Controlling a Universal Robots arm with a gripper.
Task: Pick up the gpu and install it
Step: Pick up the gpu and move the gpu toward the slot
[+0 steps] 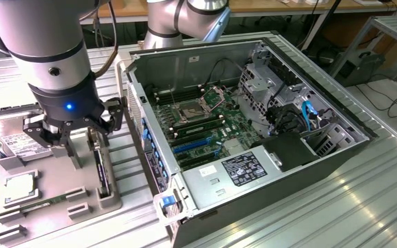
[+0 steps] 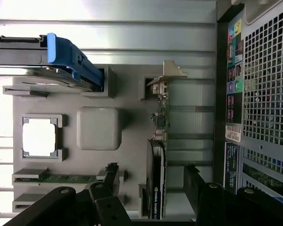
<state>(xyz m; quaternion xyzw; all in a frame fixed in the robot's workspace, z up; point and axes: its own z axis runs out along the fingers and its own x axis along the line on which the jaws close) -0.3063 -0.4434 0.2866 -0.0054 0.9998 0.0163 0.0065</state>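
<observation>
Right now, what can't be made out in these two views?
- gpu: exterior view, one end hidden behind the gripper; wrist view, edge-on, faces unseen.
- hard drive: exterior view, partly behind the gripper.
- power supply label: exterior view, print too small to read.

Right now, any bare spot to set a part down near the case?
Bare table on the exterior view's right of the case. Crowded: tray with hard drive, CPU, memory stick, gpu under the gripper.
</observation>
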